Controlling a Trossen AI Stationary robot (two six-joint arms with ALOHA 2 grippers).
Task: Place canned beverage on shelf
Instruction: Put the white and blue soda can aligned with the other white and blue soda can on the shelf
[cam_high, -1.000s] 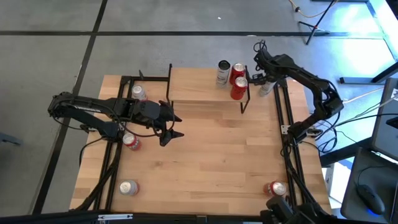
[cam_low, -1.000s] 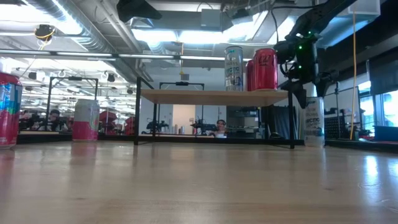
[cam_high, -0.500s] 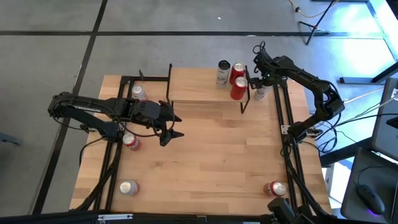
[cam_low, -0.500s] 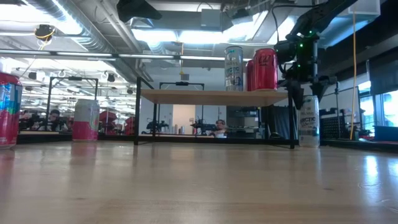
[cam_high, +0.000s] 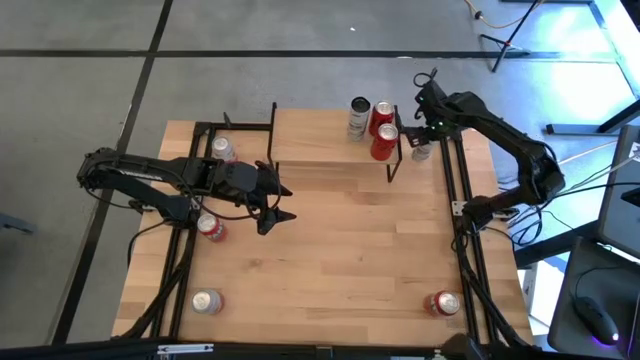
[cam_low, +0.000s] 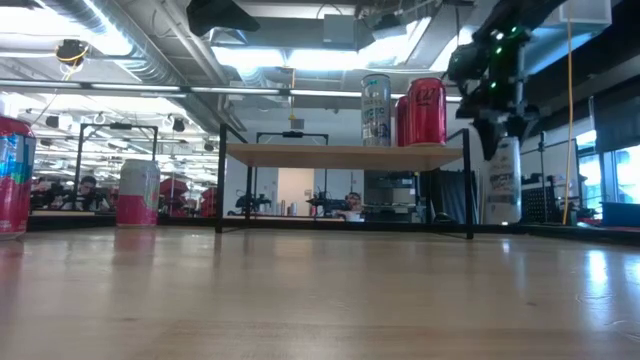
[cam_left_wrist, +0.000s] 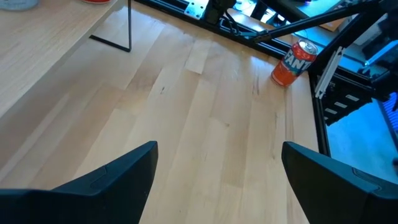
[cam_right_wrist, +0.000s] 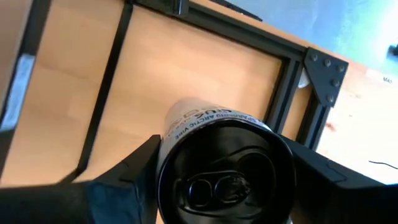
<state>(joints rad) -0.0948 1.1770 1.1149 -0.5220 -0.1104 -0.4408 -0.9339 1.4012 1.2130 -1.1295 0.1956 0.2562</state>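
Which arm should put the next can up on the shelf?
Right. Its hand sits over a white can beside the shelf, fingers on either side of it. The left hand hangs open and empty over the table's middle, away from any can.

tabletop (cam_high: 340, 250): wooden | background: person (cam_low: 355, 204), ceiling lights (cam_low: 300, 55)

Looks like a robotics lab or workshop: bare concrete floor (cam_high: 300, 30), exposed ceiling ducts (cam_low: 120, 40) and strip lights, a wooden table (cam_high: 330, 250) on black framing, cables trailing on the right, more rigs and a person (cam_low: 354, 205) far behind.
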